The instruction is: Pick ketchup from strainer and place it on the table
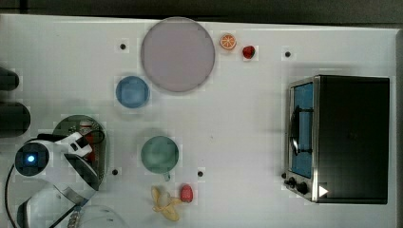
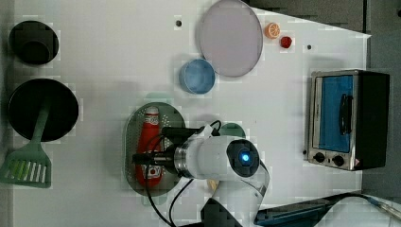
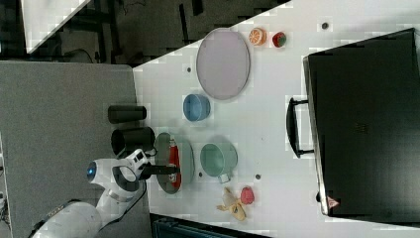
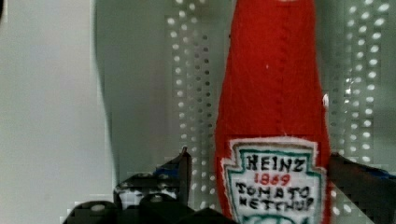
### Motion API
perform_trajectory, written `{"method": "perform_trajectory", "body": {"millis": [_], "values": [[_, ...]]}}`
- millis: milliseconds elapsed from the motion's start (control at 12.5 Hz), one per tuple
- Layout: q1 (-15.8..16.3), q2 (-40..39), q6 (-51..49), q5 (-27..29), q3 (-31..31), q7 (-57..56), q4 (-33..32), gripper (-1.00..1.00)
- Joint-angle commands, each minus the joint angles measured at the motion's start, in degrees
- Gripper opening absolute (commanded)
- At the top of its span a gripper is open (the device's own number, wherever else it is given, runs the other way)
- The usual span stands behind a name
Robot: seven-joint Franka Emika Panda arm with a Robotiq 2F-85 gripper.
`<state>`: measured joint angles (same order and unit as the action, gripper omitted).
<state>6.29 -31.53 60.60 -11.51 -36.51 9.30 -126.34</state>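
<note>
The ketchup (image 2: 151, 130), a red bottle with a white cap and a shield label, lies flat in the pale green strainer (image 2: 130, 142) on the white table (image 2: 118, 56). My gripper (image 2: 149, 159) is low over the bottle's label end, open. In the wrist view the ketchup (image 4: 271, 93) lies between the two fingers, one finger (image 4: 180, 170) standing off one side and the other close to the opposite side. The top view has the arm covering much of the strainer (image 1: 66, 124), with the ketchup (image 1: 86, 129) peeking out beside the gripper (image 1: 88, 148). The right view has the ketchup (image 3: 173, 151) under the gripper (image 3: 171, 170).
A teal cup (image 1: 159, 154) stands just beside the strainer, a blue bowl (image 1: 132, 91) and a grey-pink plate (image 1: 177, 54) further off. A banana (image 1: 165, 203) and red fruit (image 1: 186, 193) lie near the table edge. A toaster oven (image 1: 340, 137) fills the far side. A black pan with a green spatula (image 2: 29, 161) sits nearby.
</note>
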Motion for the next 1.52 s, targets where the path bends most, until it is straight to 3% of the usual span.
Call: {"method": "perform_trajectory", "body": {"millis": [80,240,480,880,1120,1280,1520], "values": [[0.42,-0.32,1.78,-2.57,0.94,5.58,0.71,1.0],[1.28,-1.78,2.45,-3.88,2.21,6.47,0.8,0.91],[1.54,-2.19,4.16,-3.89,2.5,7.11,1.04,0.25],[0.36,6.92,-1.73,-2.19,-0.1,7.11,0.66,0.25],[-1.04,16.48,-12.86,6.93,-1.41,6.69,1.73,0.25],[-2.44,21.39,-18.68,11.37,-0.86,2.12,3.11,0.25],[-6.14,25.97,-25.8,11.8,2.36,-8.71,4.93,0.25]]}}
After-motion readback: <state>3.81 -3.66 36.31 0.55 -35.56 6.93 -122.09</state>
